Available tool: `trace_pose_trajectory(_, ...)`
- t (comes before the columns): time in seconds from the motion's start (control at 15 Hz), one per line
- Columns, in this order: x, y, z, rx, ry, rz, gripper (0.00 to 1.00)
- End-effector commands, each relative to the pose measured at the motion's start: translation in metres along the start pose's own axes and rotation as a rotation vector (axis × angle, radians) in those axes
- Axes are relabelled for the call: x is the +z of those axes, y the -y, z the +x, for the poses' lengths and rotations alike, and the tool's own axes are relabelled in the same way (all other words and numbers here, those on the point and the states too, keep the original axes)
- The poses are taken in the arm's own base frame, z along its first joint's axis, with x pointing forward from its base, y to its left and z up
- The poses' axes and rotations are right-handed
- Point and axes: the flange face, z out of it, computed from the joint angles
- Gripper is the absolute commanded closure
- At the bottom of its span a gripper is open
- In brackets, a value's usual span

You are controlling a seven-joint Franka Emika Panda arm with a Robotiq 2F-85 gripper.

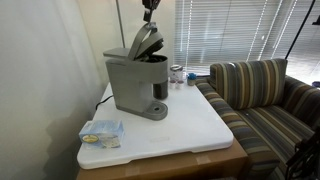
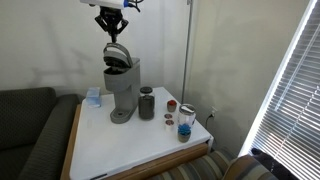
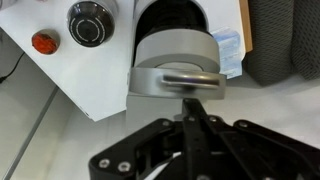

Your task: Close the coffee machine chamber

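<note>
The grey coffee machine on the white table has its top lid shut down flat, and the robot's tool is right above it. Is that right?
Not quite. The chamber on top of the coffee machine is not shut flat. It is tilted up and open, as both exterior views show. The rest is right: the tool is just above it.
</note>
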Motion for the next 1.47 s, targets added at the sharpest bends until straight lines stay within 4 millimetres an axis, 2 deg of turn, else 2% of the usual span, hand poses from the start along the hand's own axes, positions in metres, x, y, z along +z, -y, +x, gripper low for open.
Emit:
trace_pose_trajectory(0.0,-0.001,0.0,-0.007,-0.028,0.058,0.045,1.0)
trace_pose_trajectory(0.47,-0.004,0.003,-0.016,-0.019,0.143,0.078,1.0)
trace_pose_trajectory(1.2,0.01,0.002,-0.021,-0.005,0.217,0.096,1.0)
trace_pose_trajectory(1.4,0.014,0.008,-0.03,0.0,0.322,0.104,1.0)
